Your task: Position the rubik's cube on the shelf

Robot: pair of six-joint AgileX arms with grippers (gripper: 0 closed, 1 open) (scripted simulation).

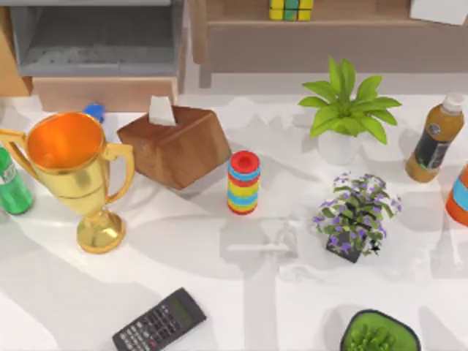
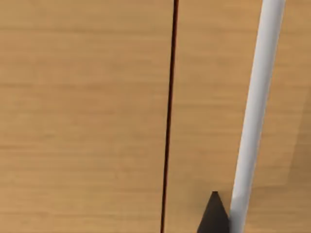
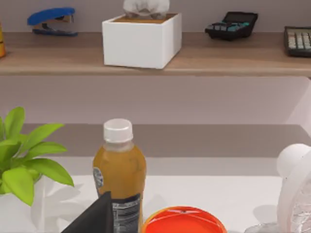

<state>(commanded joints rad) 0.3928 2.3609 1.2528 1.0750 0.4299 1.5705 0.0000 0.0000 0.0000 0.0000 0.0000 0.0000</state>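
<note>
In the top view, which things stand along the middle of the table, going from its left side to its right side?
Green bottle → gold trophy → wooden tissue box → striped ring stack → purple-flowered plant → juice bottle.

No text, brand or number can be read. The juice bottle [image 3: 119, 180] carries a dark label with a round emblem and small white print, too fine to make out. The calculator [image 1: 159, 322] on the desk has rows of keys whose markings are too small to tell.
</note>
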